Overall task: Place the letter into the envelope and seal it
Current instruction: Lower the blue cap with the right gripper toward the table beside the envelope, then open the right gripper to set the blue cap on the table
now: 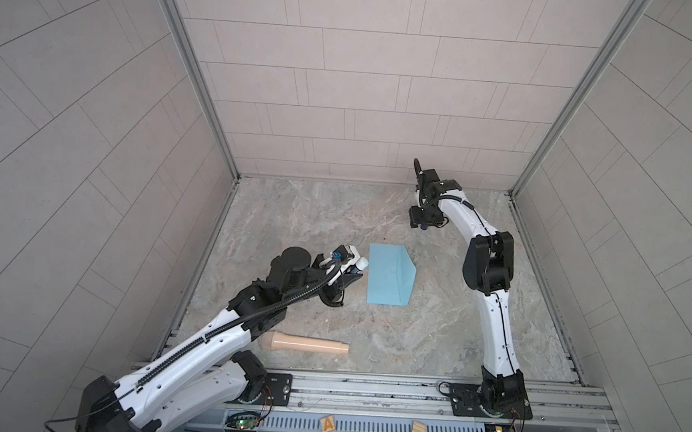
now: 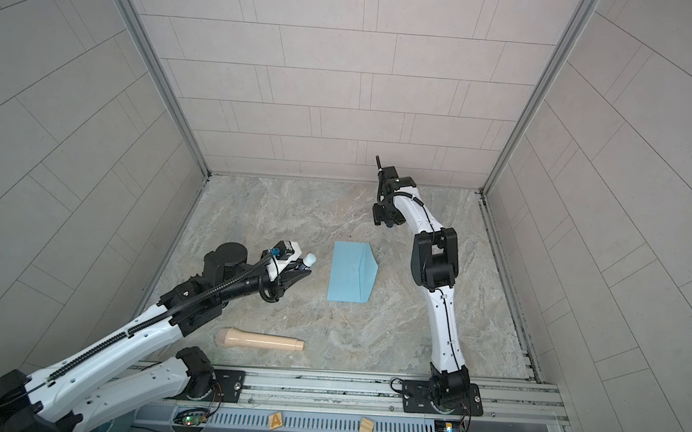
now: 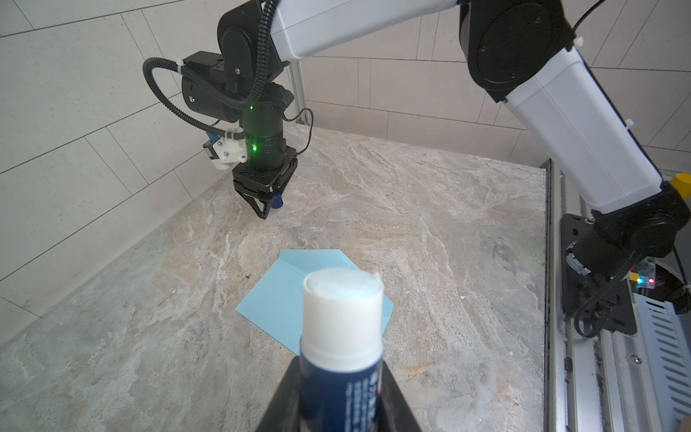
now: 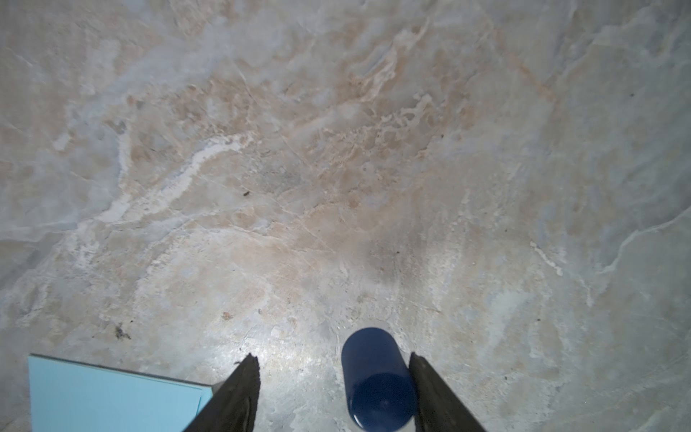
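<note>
1. Pinching an uncapped glue stick (image 3: 342, 318), the left gripper (image 3: 340, 374) sits at 9 o'clock of the envelope (image 1: 390, 280).
2. The right gripper (image 4: 332, 359), jaws spread with a blue cap (image 4: 377, 377) between them, hangs at the envelope's 1 o'clock.
3. The envelope lies flat mid-bench (image 1: 454, 316).

1. The envelope (image 1: 390, 276) lies flat on the table (image 1: 473, 338), near its middle.
2. The glue stick (image 1: 361, 263) is just left of it.
3. The cap (image 1: 423, 227) sits behind it, rightward.
4. The tube (image 1: 306, 343) lies in front, leftward.
</note>
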You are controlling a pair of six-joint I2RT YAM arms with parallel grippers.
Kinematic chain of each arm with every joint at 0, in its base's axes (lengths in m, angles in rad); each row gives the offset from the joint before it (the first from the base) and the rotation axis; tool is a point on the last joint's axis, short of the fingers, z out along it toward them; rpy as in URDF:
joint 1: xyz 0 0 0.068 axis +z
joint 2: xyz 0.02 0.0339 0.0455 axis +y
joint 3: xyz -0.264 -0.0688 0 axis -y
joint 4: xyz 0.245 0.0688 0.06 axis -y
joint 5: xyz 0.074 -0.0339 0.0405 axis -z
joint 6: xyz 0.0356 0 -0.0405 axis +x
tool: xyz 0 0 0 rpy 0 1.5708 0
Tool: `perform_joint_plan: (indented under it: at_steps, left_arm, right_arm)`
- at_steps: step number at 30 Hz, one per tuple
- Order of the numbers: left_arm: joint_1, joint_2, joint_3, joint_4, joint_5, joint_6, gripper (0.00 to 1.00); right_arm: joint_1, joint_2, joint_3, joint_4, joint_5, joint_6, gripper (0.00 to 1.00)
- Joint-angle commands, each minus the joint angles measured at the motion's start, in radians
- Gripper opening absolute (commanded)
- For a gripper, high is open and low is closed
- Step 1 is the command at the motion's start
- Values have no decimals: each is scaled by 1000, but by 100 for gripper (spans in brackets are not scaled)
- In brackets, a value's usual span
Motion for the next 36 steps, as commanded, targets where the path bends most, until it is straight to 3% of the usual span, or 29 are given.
perform_joint_plan:
  at_steps: [1,36]
  left_arm:
    - [-4,-14,-10,39,-2,-9,0]
    - [-3,-12,-14,34,-7,-2,0]
  right_arm:
    - [-4,-17,9,-45,-8,-6,64]
    - [-4,36,-123,12,34,-21,68]
